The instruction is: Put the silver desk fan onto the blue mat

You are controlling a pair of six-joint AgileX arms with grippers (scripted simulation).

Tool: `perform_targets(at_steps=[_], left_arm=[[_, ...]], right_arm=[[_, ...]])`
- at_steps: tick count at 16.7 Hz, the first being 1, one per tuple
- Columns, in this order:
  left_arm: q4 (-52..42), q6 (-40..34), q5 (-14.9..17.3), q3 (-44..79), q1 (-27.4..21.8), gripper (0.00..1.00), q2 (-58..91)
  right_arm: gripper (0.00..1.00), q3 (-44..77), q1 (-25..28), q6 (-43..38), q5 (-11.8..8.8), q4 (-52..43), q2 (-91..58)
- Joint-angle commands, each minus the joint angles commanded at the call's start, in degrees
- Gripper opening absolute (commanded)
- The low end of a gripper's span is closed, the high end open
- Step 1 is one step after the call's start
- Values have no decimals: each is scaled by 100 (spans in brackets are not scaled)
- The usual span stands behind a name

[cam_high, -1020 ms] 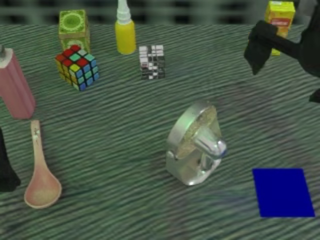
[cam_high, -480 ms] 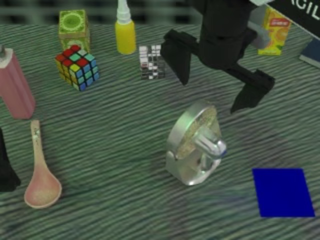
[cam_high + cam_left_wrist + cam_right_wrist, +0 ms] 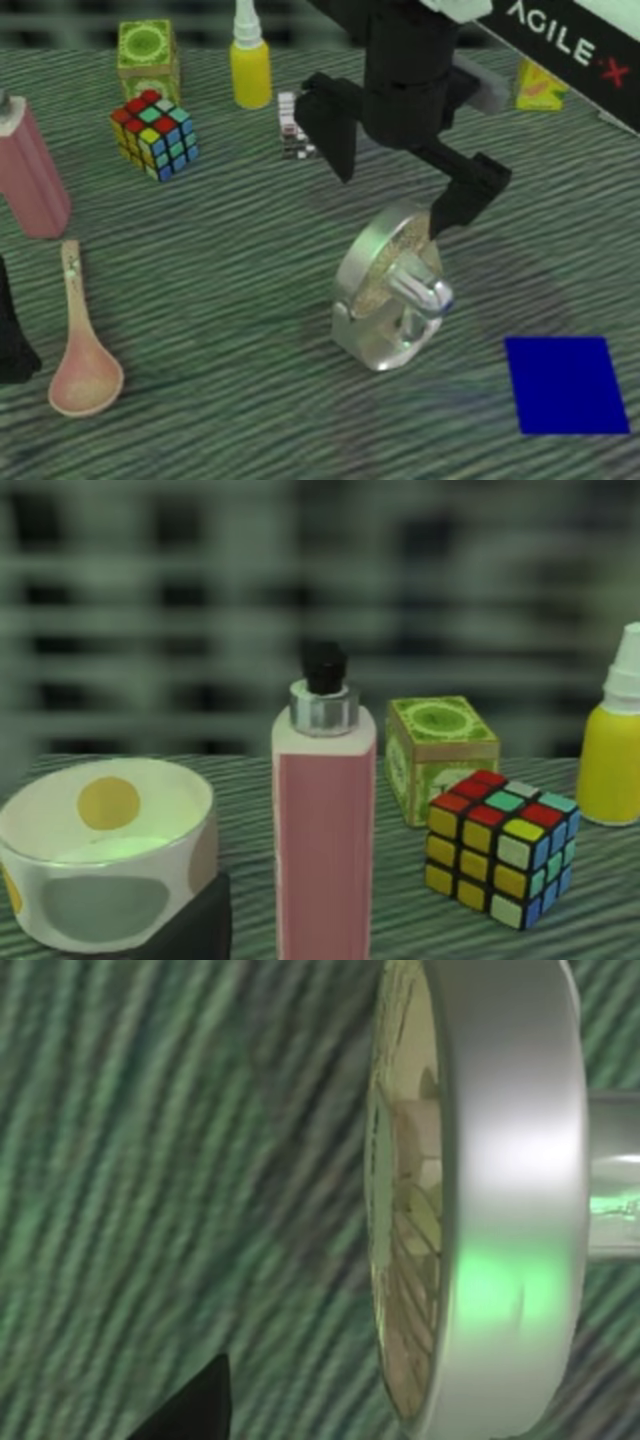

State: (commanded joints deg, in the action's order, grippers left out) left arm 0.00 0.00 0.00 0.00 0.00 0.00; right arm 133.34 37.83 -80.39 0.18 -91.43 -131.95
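Note:
The silver desk fan (image 3: pixel 390 292) stands near the table's middle, its ring guard and beige grille facing left and its motor housing toward the right. My right gripper (image 3: pixel 400 182) hangs open just above and behind it, one finger (image 3: pixel 335 140) to the left and the other (image 3: pixel 468 198) over the ring's top right edge. In the right wrist view the fan's ring (image 3: pixel 510 1200) and grille (image 3: pixel 405 1260) fill the right part of the frame, with one dark fingertip (image 3: pixel 195 1410) apart from them. The blue mat (image 3: pixel 567 385) lies flat at the front right, bare. My left gripper (image 3: pixel 12 345) is parked at the left edge.
A pink bottle (image 3: pixel 30 170), colour cube (image 3: pixel 155 133), green box (image 3: pixel 148 55) and yellow bottle (image 3: pixel 250 65) stand at the back left. The arm half hides a mirror cube (image 3: pixel 290 125). A pink spoon (image 3: pixel 80 345) lies front left. A spotted bowl (image 3: pixel 105 850) shows in the left wrist view.
My right arm swung in from the back right and came down over the fan, fingers spread. The fan, the mat and the left arm have not moved.

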Motion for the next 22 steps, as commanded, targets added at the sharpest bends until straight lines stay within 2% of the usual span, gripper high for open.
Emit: perform_targets(at_steps=[4, 11, 16, 22], left_arm=[[0, 0, 0, 0, 0, 100, 0], [0, 0, 0, 0, 0, 100, 0], [0, 0, 0, 0, 0, 100, 0], [0, 0, 0, 0, 0, 100, 0]], right_arm=[[100, -110, -22, 16, 1, 103, 26], [100, -1469, 6, -3, -2, 1224, 233], [100, -1564, 10, -7, -3, 1317, 247], [55, -1564, 10, -7, -3, 1317, 247]])
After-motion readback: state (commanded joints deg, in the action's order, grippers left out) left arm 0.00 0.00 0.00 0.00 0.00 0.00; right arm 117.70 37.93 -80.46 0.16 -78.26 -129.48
